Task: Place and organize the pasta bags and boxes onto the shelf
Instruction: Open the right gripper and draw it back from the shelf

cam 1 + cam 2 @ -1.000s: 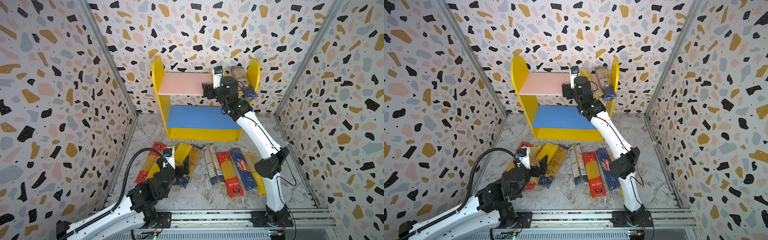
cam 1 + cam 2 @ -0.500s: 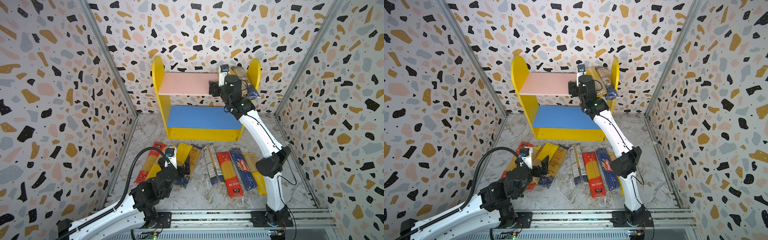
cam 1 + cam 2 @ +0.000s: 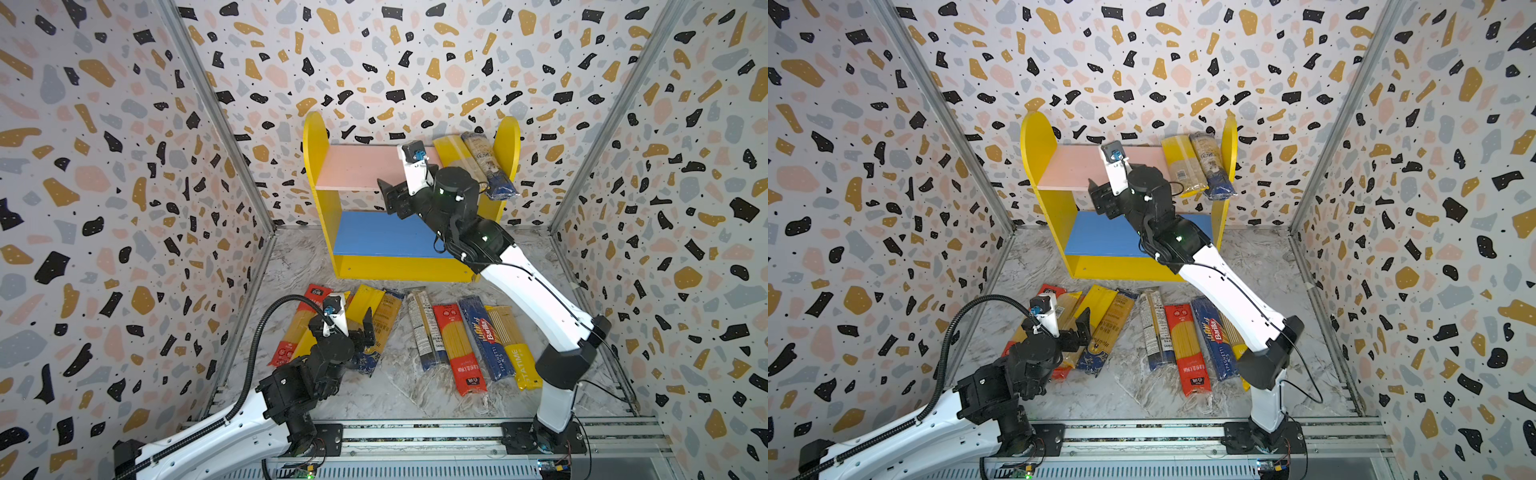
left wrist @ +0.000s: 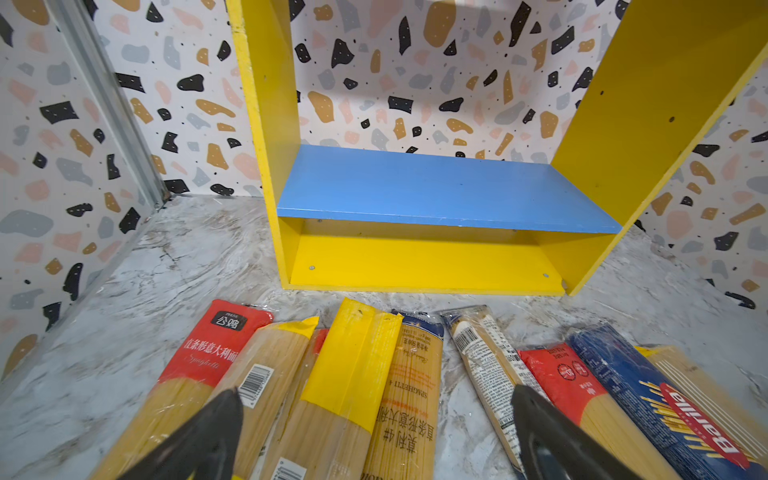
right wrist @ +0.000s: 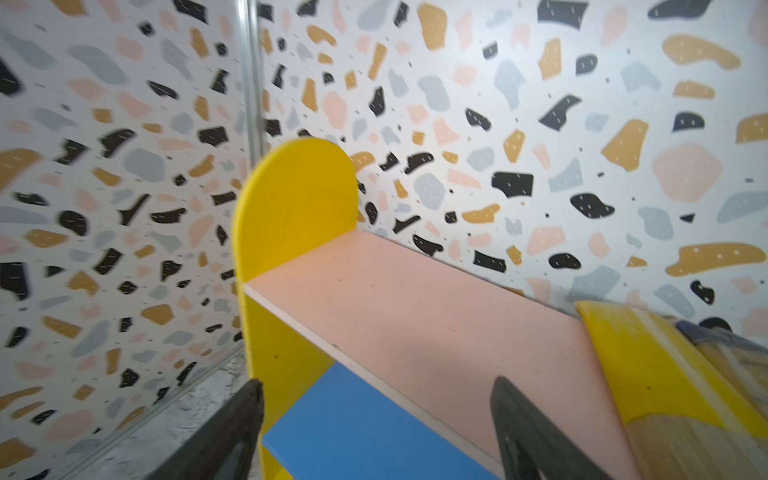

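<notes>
Spaghetti packs, perhaps nine, lie before the shelf.

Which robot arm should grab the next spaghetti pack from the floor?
Left. The open left hand hovers well above the yellow-topped pack, framed between its fingers. The right hand, open and empty, is up by the shelf's pink board.

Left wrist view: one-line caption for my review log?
Open left gripper hovers over spaghetti packs on the floor before the shelf and its blue board.
</notes>
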`<state>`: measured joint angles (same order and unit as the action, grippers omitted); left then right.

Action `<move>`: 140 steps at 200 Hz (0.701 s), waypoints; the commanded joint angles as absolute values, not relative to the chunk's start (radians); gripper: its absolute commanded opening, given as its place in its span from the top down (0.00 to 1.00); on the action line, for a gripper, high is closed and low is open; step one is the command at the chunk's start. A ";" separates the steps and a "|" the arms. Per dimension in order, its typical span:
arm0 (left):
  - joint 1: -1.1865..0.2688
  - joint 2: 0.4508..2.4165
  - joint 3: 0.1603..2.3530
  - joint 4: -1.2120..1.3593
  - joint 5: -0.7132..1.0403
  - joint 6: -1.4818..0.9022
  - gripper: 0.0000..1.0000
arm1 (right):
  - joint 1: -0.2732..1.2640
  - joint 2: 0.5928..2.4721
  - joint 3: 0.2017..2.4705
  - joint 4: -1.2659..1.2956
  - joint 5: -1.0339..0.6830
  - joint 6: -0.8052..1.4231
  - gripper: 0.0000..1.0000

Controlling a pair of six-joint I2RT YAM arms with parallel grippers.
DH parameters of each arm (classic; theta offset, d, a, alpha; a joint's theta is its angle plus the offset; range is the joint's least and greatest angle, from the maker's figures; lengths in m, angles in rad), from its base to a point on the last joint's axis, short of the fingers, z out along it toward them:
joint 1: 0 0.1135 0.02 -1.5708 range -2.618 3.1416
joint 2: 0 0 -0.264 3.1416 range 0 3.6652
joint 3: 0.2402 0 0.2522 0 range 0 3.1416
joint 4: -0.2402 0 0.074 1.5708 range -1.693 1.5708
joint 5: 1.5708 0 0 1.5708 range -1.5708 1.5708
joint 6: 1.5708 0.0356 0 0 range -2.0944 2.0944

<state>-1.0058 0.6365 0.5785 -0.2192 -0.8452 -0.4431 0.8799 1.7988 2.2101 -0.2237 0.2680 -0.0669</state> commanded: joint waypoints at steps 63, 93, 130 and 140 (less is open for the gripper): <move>-1.012 0.775 0.580 -0.114 -0.790 -0.511 0.01 | 0.879 1.187 1.596 -0.128 0.599 -0.038 0.13; -1.017 0.920 0.615 -0.079 -0.713 -0.559 0.00 | 0.878 0.991 1.367 -0.214 0.690 0.088 0.12; -1.091 1.096 0.662 -0.037 -0.698 -0.616 0.00 | 0.876 0.841 1.210 -0.388 0.751 0.243 0.10; -1.116 1.144 0.674 -0.030 -0.701 -0.635 0.00 | 0.876 0.817 1.189 -0.425 0.763 0.274 0.09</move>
